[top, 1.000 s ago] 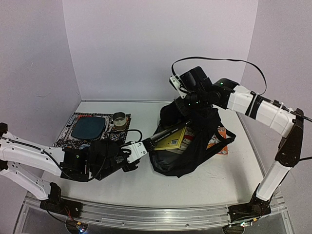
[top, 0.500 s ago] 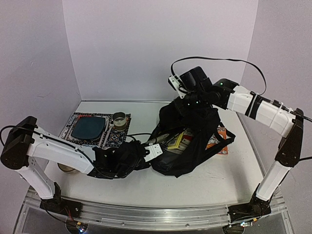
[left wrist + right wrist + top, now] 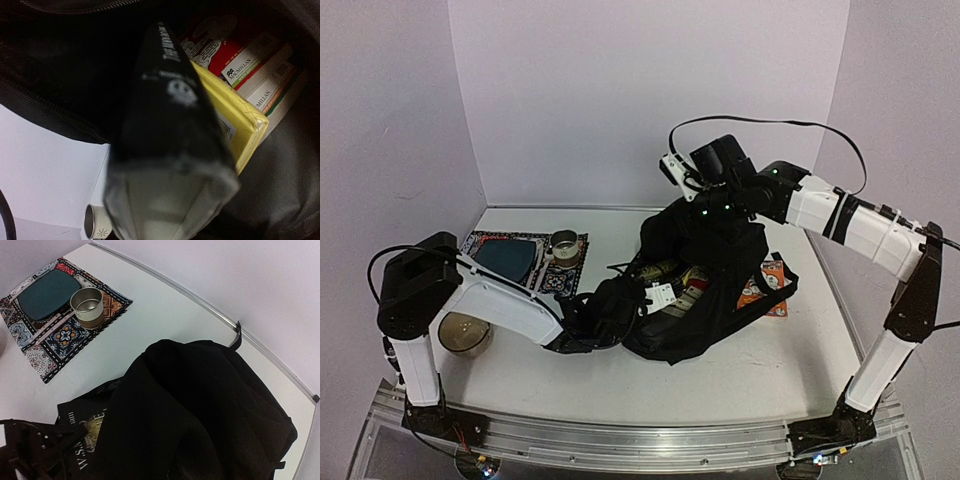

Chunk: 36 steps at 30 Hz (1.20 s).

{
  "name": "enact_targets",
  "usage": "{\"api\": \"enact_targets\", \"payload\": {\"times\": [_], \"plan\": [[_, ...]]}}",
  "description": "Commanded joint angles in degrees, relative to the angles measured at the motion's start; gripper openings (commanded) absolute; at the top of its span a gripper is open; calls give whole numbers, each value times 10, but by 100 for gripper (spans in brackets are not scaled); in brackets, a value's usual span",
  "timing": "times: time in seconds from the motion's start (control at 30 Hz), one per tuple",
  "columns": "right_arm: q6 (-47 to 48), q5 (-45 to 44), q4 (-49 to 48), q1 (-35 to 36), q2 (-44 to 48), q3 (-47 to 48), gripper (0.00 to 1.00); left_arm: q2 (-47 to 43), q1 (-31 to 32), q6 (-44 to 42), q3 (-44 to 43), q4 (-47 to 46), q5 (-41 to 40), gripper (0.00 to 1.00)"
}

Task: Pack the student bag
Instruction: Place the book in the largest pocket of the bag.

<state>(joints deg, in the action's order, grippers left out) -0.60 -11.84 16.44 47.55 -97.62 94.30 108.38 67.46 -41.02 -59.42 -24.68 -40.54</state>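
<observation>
We are holding up the soft black fabric bag (image 3: 720, 315) on the table (image 3: 620, 380), right of middle, our right gripper (image 3: 703, 213) pinched on its top cloth. Our left gripper (image 3: 660, 293) is clamping a slim black book (image 3: 170, 115) inside the bag's mouth, touching a thick yellow book (image 3: 240, 125).

student bag (image 3: 720, 315): one
books in its mouth: at least four, namely black book (image 3: 165, 115), yellow book (image 3: 242, 122), two macmillan spines (image 3: 247, 62)
patterned mat (image 3: 65, 337): one, far left
dark tray (image 3: 47, 294): one
metal cup (image 3: 563, 242): one
round tin (image 3: 465, 333): one, near left

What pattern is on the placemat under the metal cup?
The rectangular fabric placemat has multicoloured ornate tile patchwork; clearest in right wrist view.
</observation>
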Motion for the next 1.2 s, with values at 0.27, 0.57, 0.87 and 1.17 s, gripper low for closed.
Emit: {"api": "enact_targets", "payload": {"times": [0.27, 0.57, 0.87, 1.17], "plan": [[-13, 62, -98, 7, 17, 9, 0, 36, -27, -81, -40, -113, 15, 42], [-12, 63, -100, 5, 14, 6, 0, -35, -25, -37, -7, -13, 40, 87], [-17, 68, -100, -4, 11, 2, 0, -97, -17, 69, -16, 159, 111, 98], [-25, 83, -104, -5, 11, -5, 0, -100, -30, 115, -38, 200, 142, 99]]}}
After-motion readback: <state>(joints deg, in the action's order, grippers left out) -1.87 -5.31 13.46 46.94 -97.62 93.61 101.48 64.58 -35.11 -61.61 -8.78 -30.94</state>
